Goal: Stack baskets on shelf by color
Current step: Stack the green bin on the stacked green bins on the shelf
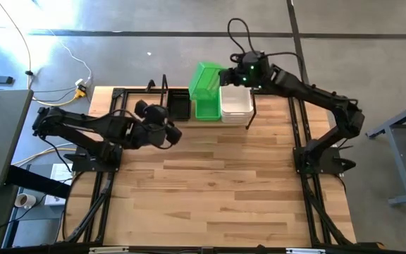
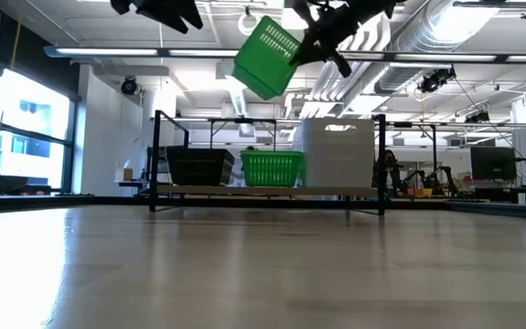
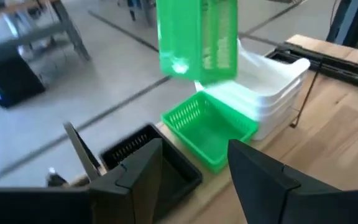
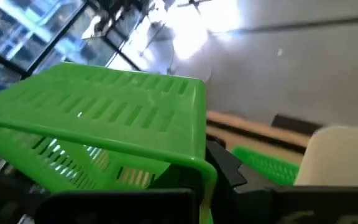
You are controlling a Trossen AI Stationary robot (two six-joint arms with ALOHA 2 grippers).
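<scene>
My right gripper point(image 1: 230, 75) is shut on a bright green basket point(image 1: 205, 79), held high over the shelf point(image 2: 268, 190) at the table's far edge. The basket hangs tilted in the low view point(image 2: 266, 57) and shows in the left wrist view point(image 3: 197, 40). On the shelf board stand a black mesh basket point(image 1: 178, 106), a green basket point(image 1: 207, 110) and a stack of white baskets point(image 1: 236, 104), each resting on its bottom. My left gripper point(image 1: 173, 133) is open and empty, near the black basket. My right gripper holds the green basket by the rim point(image 4: 205, 168) of one long side wall, the side toward the table's right. The fingers come from the right side. The basket is lifted clear, tilted, and hangs out toward the left of the gripper. The fingertips themselves are hidden by the basket.
Black wire frames point(image 2: 157, 160) rise at both ends of the shelf. The near part of the wooden tabletop point(image 1: 217, 190) lies in front of the shelf.
</scene>
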